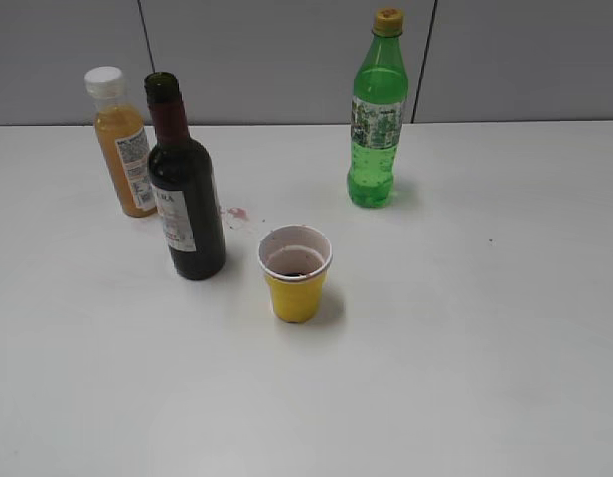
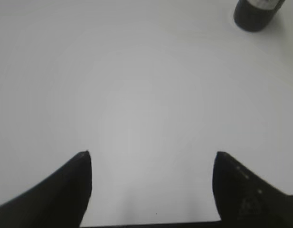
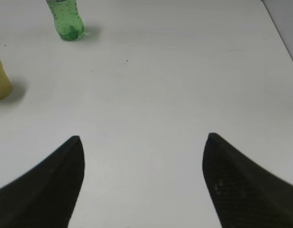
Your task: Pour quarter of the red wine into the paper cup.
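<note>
The red wine bottle [image 1: 185, 195] stands upright and uncapped on the white table, left of centre; its base shows at the top right of the left wrist view [image 2: 256, 13]. The yellow paper cup [image 1: 295, 272] stands just right of it with dark red liquid in its bottom; its edge shows at the left of the right wrist view [image 3: 0, 78]. Neither arm shows in the exterior view. My left gripper [image 2: 151, 154] is open and empty over bare table, well short of the bottle. My right gripper [image 3: 142, 137] is open and empty over bare table.
An orange juice bottle [image 1: 123, 142] with a white cap stands behind the wine bottle at the left. A green soda bottle [image 1: 377, 111] with a yellow cap stands at the back right, also in the right wrist view [image 3: 65, 19]. A small red spill [image 1: 235, 213] marks the table.
</note>
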